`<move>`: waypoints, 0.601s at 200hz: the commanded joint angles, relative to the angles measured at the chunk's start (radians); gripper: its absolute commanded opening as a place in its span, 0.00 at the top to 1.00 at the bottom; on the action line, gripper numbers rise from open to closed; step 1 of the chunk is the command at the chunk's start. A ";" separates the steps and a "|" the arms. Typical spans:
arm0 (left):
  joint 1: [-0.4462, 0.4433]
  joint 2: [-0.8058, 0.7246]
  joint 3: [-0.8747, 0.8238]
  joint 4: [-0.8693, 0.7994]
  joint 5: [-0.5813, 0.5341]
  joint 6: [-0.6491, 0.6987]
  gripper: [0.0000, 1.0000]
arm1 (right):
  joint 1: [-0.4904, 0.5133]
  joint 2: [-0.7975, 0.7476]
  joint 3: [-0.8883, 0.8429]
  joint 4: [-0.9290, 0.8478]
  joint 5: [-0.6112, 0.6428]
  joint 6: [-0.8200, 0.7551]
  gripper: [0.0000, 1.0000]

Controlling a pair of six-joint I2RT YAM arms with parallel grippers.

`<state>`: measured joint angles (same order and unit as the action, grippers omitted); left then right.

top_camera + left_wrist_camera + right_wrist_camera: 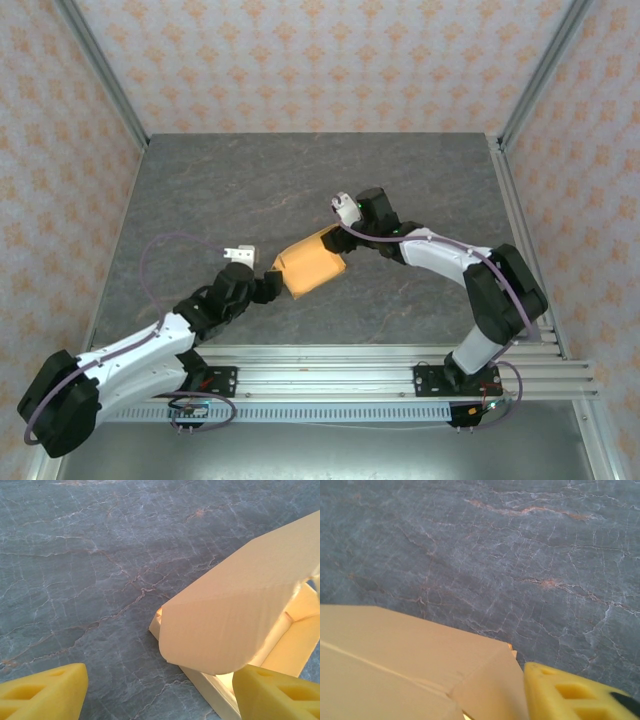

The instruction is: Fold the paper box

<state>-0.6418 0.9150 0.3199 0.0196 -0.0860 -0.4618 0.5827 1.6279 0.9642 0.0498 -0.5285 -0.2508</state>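
The paper box (311,263) is a tan-orange card tray lying mid-table, its lid flap partly raised. In the left wrist view the box (235,620) fills the right side, with the rounded flap tilted over the tray walls. My left gripper (275,280) is at the box's near-left corner and stands open, its yellow fingers (45,692) wide apart and the right one at the tray's edge. My right gripper (343,232) sits at the far-right corner. There one yellow finger (575,695) shows beside the box (410,665); the card hides the other.
The grey marbled table (300,180) stretches bare behind and to the left of the box. Patterned walls and metal frame posts (530,85) ring the table. The arms' mounting rail (380,375) runs along the near edge.
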 commanded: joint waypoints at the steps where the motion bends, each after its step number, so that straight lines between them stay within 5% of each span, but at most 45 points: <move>1: -0.011 0.037 0.041 0.047 -0.027 0.017 0.24 | 0.010 -0.007 -0.027 0.052 0.037 0.032 0.62; 120: -0.049 0.270 0.226 -0.008 -0.201 -0.067 0.50 | 0.096 -0.063 -0.063 0.049 0.245 0.118 0.84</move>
<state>-0.6811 1.1564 0.5091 0.0399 -0.1963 -0.4946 0.6582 1.5925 0.9131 0.0734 -0.3393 -0.1589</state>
